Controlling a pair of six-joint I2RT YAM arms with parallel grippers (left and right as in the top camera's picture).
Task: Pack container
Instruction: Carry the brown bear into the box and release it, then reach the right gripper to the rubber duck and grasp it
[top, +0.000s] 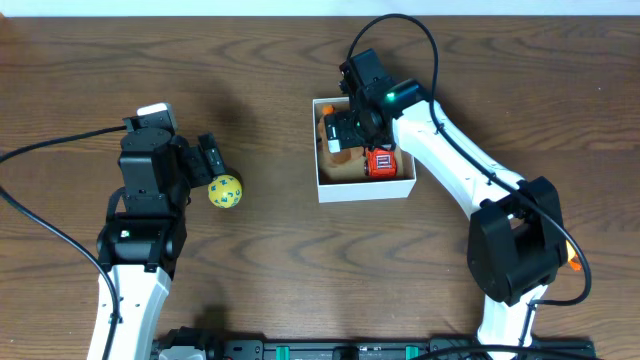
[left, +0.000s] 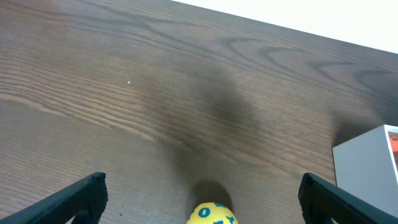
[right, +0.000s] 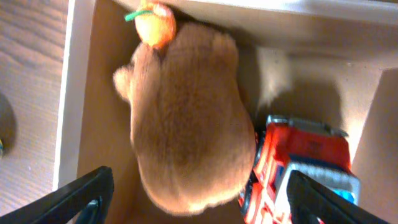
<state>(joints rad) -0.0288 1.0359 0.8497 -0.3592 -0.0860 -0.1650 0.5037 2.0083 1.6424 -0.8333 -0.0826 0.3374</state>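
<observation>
The small square cardboard container (top: 366, 190), white outside and tan-brown inside, stands open-topped on the dark wood-grain table (top: 270, 270), a little right of the middle and well apart from the left arm. Inside it lies a brown plush toy (right: 186, 124), filling most of the left part of the floor. A small orange piece with a green stub (right: 157, 23) sits at the plush toy's far end, against the container's wall. A red toy truck (right: 298, 158) rests just beside the plush toy, on its right, and seems to touch its flank.

The right pincer (right: 200, 180) hangs over the container, pointing down into it. Its two black fingers (right: 84, 198) are spread wide on either side of the plush toy; it is released and grips nothing.

The left pincer (left: 202, 186) is high over the bare table on the left side. It is likewise released, its fingers (left: 78, 200) far apart. A small yellow ball with blue markings (top: 225, 191) lies on the table below them, touching neither finger as far as the wrist view shows. A white corner of the container shows at the right edge of that view.
</observation>
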